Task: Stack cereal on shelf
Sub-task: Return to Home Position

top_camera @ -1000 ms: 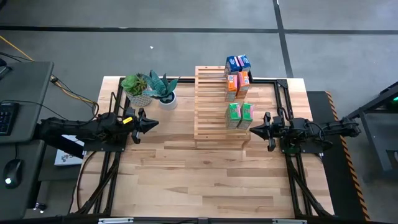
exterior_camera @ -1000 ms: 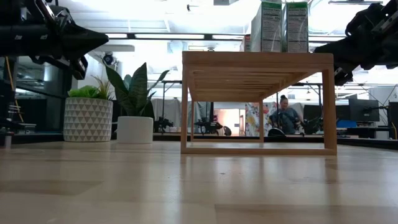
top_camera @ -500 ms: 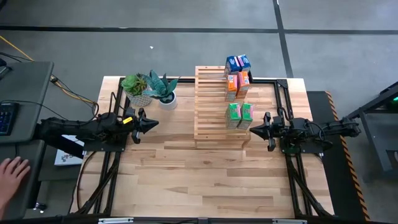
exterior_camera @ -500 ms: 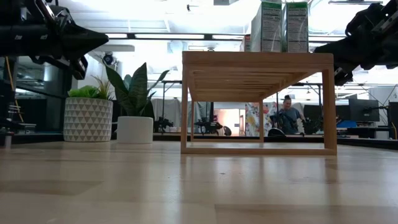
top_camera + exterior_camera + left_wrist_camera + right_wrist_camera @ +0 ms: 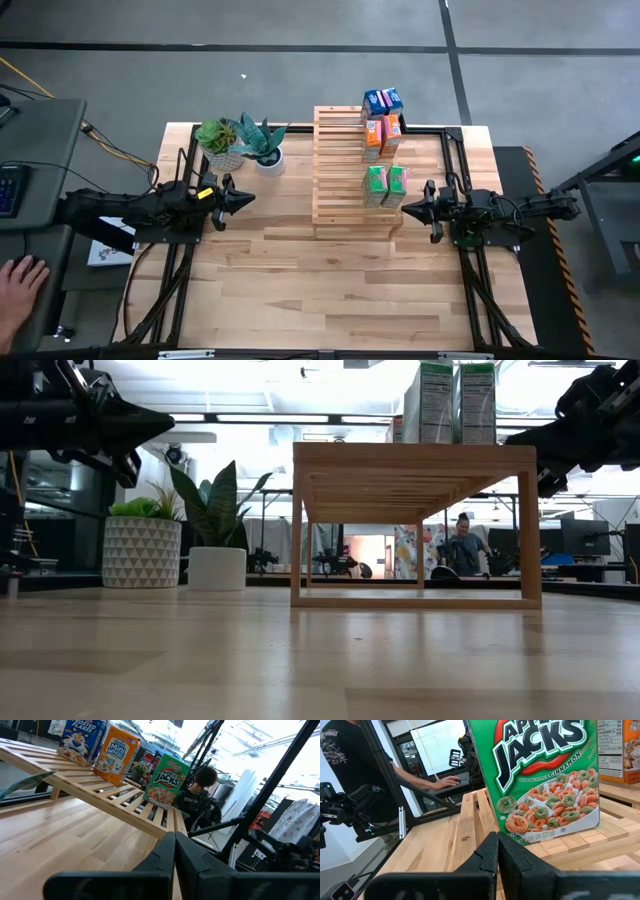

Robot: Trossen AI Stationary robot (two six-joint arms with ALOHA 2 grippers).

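The shelf (image 5: 338, 168), a pale slatted wooden rack, stands on the table's far middle. The cereal boxes stand upright on its slats along its right side: blue (image 5: 382, 101) farthest, orange (image 5: 381, 137) in the middle, green (image 5: 385, 185) nearest. The left wrist view shows the blue (image 5: 80, 737), orange (image 5: 116, 754) and green (image 5: 166, 777) boxes in a row. My left gripper (image 5: 250, 198) hangs shut above the table, left of the shelf, pointing at it. My right gripper (image 5: 405, 208) is shut, level, just right of the green box (image 5: 545, 775). Neither touches anything.
Two potted plants (image 5: 222, 143) (image 5: 265, 150) stand at the far left of the table, beside the shelf. Bare wood planks (image 5: 330, 290) fill the near half. A person's hand (image 5: 15, 290) rests on the desk left of the table.
Both arms have kept still. A person's hand has come onto the desk at the left, over the mouse.
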